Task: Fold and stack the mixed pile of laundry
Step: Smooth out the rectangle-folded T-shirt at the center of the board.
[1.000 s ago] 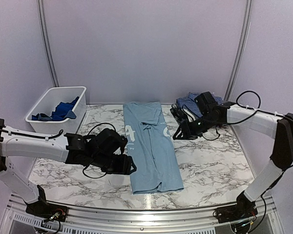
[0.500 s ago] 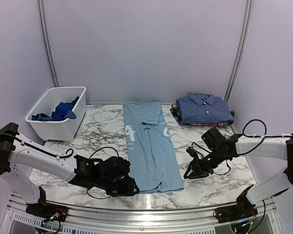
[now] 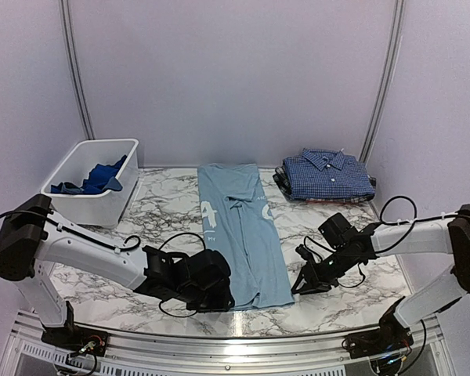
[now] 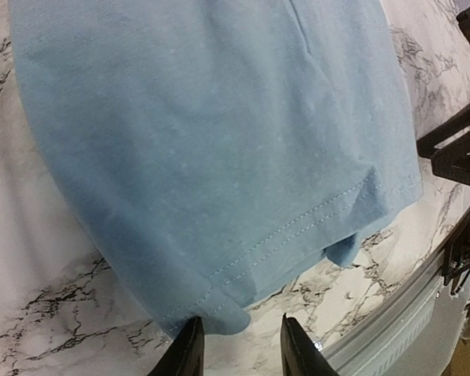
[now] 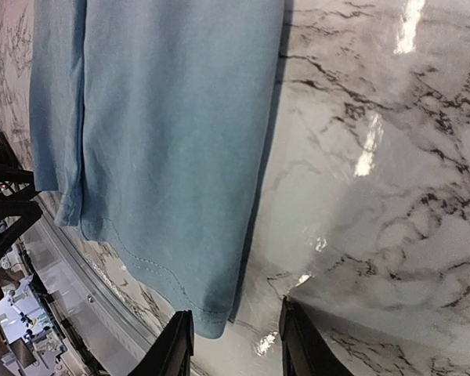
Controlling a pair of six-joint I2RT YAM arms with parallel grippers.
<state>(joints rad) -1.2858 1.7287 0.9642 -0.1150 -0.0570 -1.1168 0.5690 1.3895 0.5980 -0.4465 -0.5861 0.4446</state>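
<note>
The light blue T-shirt lies as a long, narrow folded strip down the middle of the marble table. My left gripper is low at its near left hem corner, open, and that corner lies between the fingers beside the left one. My right gripper is open at the near right hem corner, which sits by its left finger. The folded navy check shirt rests at the back right on a darker piece. A royal blue garment lies in the bin.
The white bin stands at the back left. A metal rail runs along the table's near edge, close to both grippers. Loose cables trail from both wrists over the marble.
The right arm swung from the back right stack down to the T-shirt's near right corner. The left arm slid right and nearer to the near left corner, and its jaws narrowed.
</note>
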